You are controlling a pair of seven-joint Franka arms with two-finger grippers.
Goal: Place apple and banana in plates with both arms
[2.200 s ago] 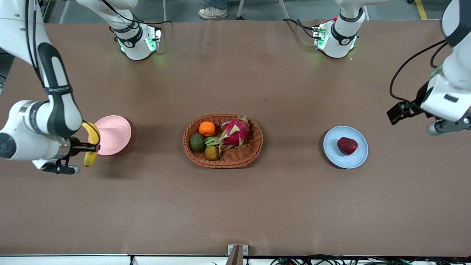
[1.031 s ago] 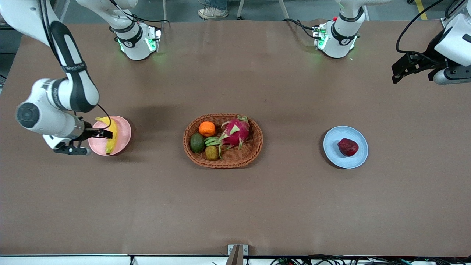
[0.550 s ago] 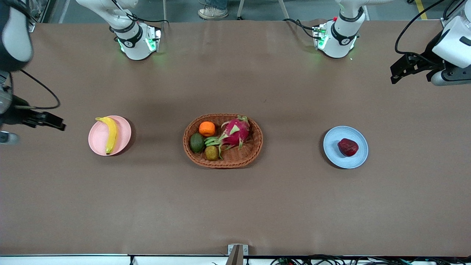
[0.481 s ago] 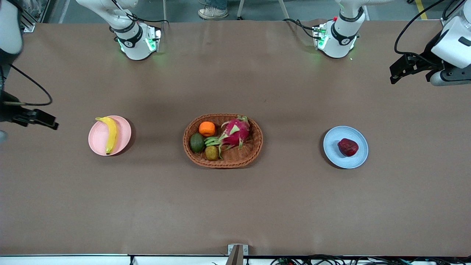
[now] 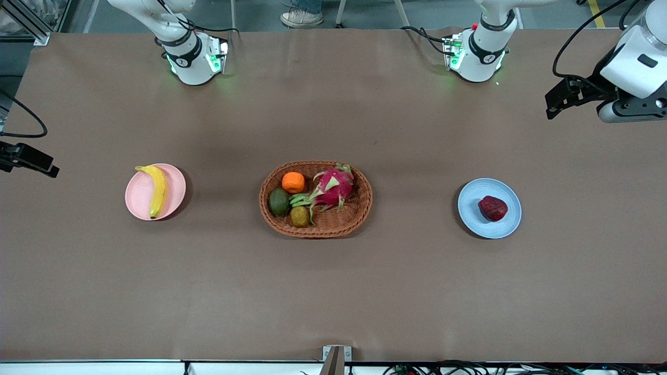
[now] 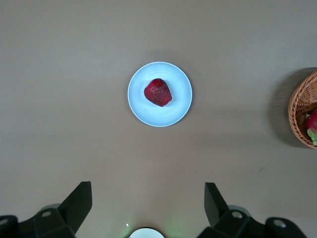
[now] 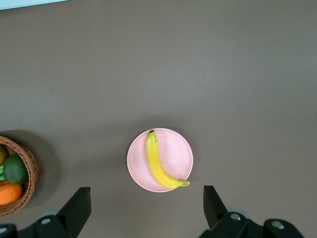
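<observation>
Banana [image 5: 156,189] and apple [image 5: 492,207] both lie in plates now, so we judge that the placing is done and no grasp is needed; what matters for the coming move is only how each fruit lies from our grippers. We see the banana on the pink plate [image 5: 136,200], toward the right arm's end of the table, with its long axis running from the bases' side toward the front camera and both tips close to the rim. We see the apple on the blue plate [image 5: 473,214], toward the left arm's end, resting inside the rim. Our right gripper [image 7: 143,210] is up in the air over bare table, well apart from the pink plate, with its fingers spread wide and nothing between them. Our left gripper [image 6: 147,206] is also high over bare table, well apart from the blue plate, fingers spread and empty. Between the two plates stands the wicker basket [image 5: 359,208] with other fruit, which we leave alone. In the front view the right gripper is cut off at the edge, so only a small dark part shows, and each wrist view shows only an edge of the basket.
</observation>
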